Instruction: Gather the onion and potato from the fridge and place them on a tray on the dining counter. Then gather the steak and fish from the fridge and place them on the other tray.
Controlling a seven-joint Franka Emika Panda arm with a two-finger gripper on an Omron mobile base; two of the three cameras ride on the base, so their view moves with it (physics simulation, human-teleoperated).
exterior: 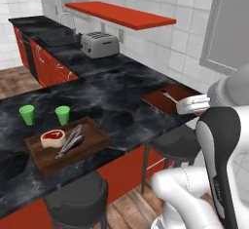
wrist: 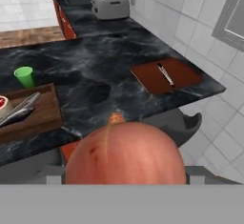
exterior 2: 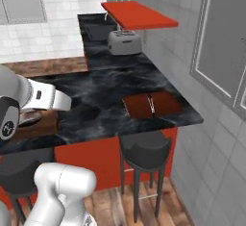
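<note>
- The pincer stands wide and is clamped on the onion, which bulks at the bottom of the hand view; the fingertips themselves are hidden behind it.
- You hold the onion above the near edge of the dining counter, over a stool.
- The reddish tray lies ahead to the right, near the counter's end.
- The wooden tray to the left carries a steak and what looks like a fish; two green cups stand just behind it.
- Risk: releasing here would likely drop the onion to the floor.
- Risk: a round onion may roll off the shallow tray if set down fast.
</note>
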